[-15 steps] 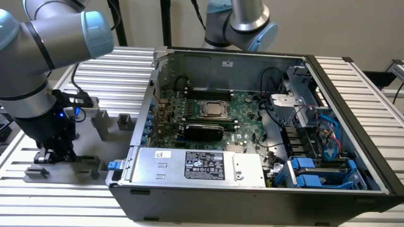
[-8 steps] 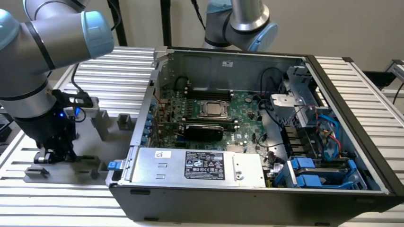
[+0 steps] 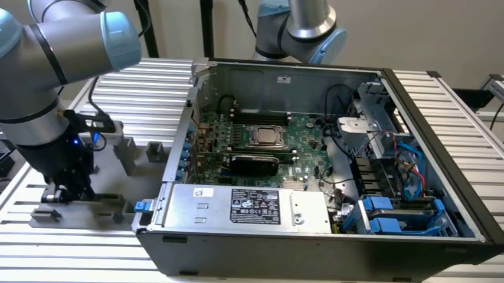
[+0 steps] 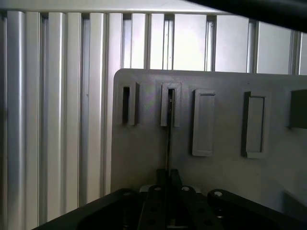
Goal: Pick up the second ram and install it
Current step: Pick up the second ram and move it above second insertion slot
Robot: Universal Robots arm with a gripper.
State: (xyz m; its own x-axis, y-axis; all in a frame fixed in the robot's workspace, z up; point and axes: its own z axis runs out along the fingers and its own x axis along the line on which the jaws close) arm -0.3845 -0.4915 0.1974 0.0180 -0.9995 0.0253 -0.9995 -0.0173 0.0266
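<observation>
The second ram (image 4: 168, 139) appears edge-on in the wrist view as a thin dark strip. It stands in a slotted block (image 4: 170, 111) of the grey holder plate (image 4: 139, 153). My gripper (image 4: 169, 179) is shut on the strip's middle, one finger on each side. In the exterior view my gripper (image 3: 65, 193) is low over the grey holder (image 3: 118, 203) at the exterior view's left, outside the open computer case (image 3: 315, 236). The green motherboard (image 3: 303, 132) lies inside the case, with dark memory slots (image 3: 264, 118) near its far edge.
Another slotted block (image 4: 127, 104) and two solid grey blocks (image 4: 204, 122) stand on the holder plate. The ribbed aluminium table (image 3: 150, 88) surrounds it. A power supply (image 3: 244, 206) and blue drive caddies (image 3: 393, 218) fill the case's near side. Another arm (image 3: 303, 29) stands behind the case.
</observation>
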